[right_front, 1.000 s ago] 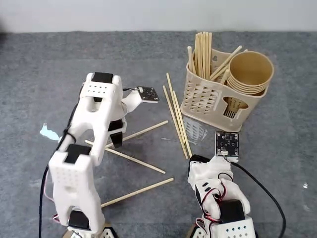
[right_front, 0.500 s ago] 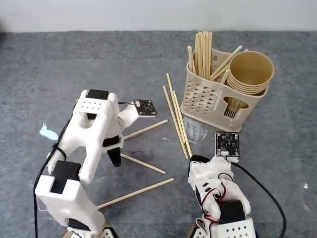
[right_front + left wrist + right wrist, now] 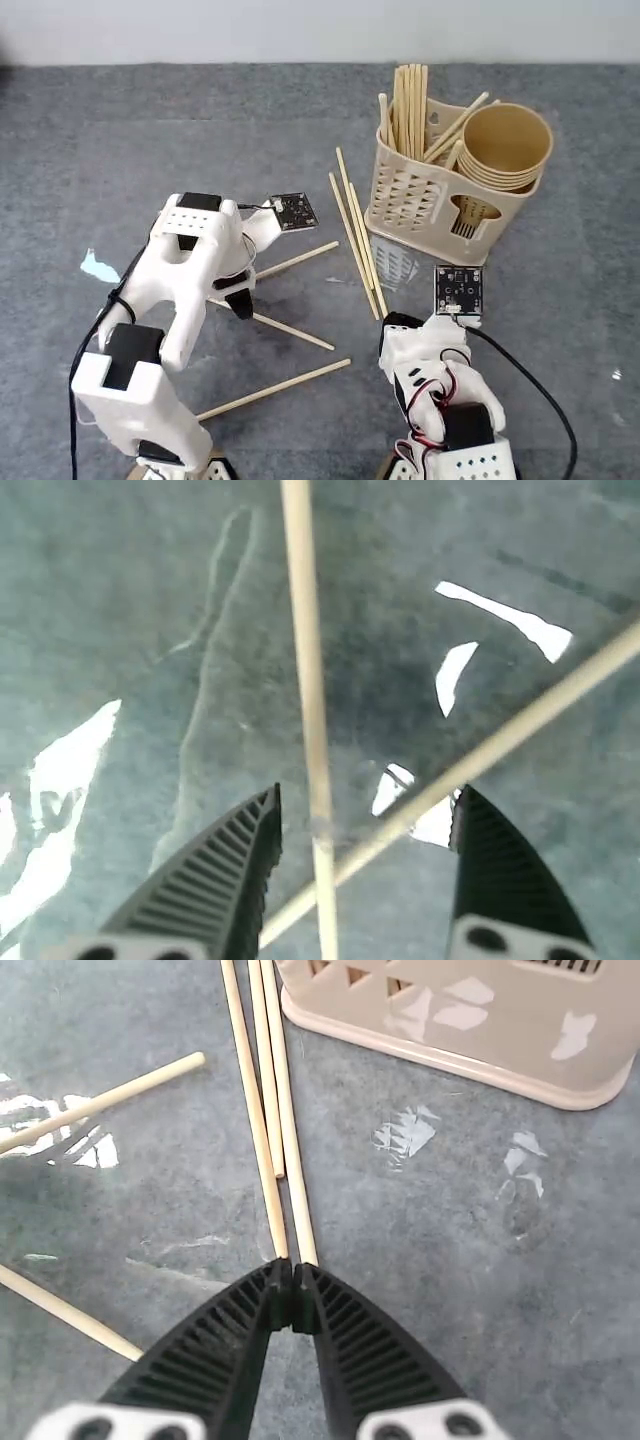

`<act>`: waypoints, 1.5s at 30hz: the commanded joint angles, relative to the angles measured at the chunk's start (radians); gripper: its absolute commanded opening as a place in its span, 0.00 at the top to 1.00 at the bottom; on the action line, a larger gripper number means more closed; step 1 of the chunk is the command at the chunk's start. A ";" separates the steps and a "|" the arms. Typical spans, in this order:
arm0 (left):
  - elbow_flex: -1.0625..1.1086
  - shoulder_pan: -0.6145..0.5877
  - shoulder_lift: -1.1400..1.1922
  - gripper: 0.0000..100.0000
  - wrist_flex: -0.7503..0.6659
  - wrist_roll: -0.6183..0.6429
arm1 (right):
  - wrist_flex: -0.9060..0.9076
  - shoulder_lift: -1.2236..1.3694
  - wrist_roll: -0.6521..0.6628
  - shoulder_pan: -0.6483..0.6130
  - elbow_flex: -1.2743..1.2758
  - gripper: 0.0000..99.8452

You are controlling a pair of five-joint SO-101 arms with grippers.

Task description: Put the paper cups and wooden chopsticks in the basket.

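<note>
Beige basket (image 3: 420,195) upper right: nested paper cups (image 3: 507,145) inside, chopstick bundle (image 3: 410,100) upright. I count three chopsticks (image 3: 357,240) flat left of it, three stray chopsticks (image 3: 290,383) scattered lower centre.

One beige perforated plastic basket (image 3: 415,195). One nested stack of tan paper cups (image 3: 505,145), too tightly nested to count singly. Six pale wooden chopsticks (image 3: 290,330) loose on the grey desk (image 3: 150,120); a further bundle in the basket, too crowded to count. Two white robot arms (image 3: 190,265).

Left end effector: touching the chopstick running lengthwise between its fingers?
Apart. Left wrist view: mat shows between the chopstick and both fingers of the left end effector.
</note>
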 commanded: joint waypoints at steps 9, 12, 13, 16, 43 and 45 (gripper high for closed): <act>-0.153 0.021 0.115 0.74 0.120 0.014 | -0.022 -0.007 -0.005 0.005 -0.003 0.99; -0.173 0.025 0.132 0.75 0.153 0.012 | -0.022 -0.007 -0.005 0.007 -0.003 0.99; -0.173 0.026 0.132 0.76 0.153 0.012 | -0.022 -0.007 -0.005 0.007 -0.003 0.99; -0.170 0.044 0.137 0.81 0.153 0.011 | -0.022 -0.007 -0.005 0.007 -0.003 0.99; -0.091 0.055 -0.203 0.99 0.207 0.018 | -0.022 -0.007 -0.005 0.008 -0.003 0.99; -0.091 0.055 -0.272 0.99 0.232 0.023 | -0.022 -0.007 -0.005 0.008 -0.003 0.99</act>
